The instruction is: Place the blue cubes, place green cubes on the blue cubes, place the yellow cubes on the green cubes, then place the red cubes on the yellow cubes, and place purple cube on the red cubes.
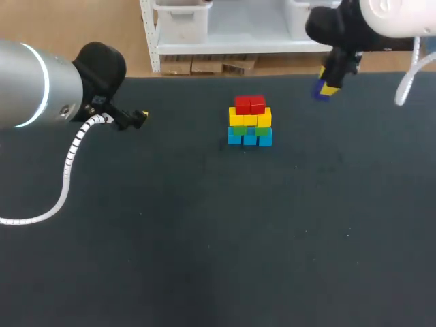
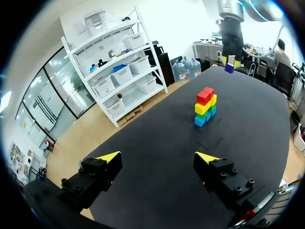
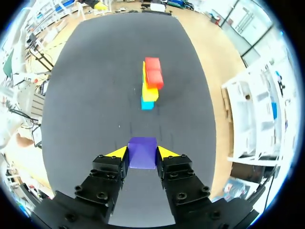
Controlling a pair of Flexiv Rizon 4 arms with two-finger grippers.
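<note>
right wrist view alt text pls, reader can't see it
The right claw is shut on a purple cube over a black table. Ahead stands a stack: red cubes on top, yellow cubes below, blue cube at the base.

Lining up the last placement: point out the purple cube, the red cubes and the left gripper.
purple cube (image 3: 142,152), right wrist view, middle of the face that shows.
red cubes (image 1: 250,105), head view, middle of the pair, where the two meet.
left gripper (image 2: 157,158), left wrist view, midway between its yellow tips.

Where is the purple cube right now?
The purple cube is clamped in the right hand, at the table's far right in the head view, to the right of the stack.
</note>
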